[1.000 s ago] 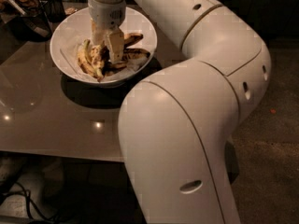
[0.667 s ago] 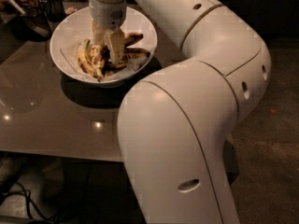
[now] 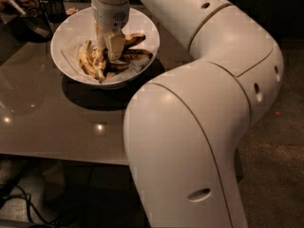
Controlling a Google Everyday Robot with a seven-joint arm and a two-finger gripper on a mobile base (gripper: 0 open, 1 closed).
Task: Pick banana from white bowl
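Your hand (image 3: 112, 49) is down in the white bowl (image 3: 66, 30) at the counter's (image 3: 47, 122) back right; can't tell its grip state. The banana (image 3: 135, 56) runs rightward from under it, long axis left-right.

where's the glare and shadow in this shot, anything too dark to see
Camera view: dim warm light; small glints on the table; the white bowl casts a dark shadow on its near side; the gripper is down in the bowl; top left corner too dark to read.
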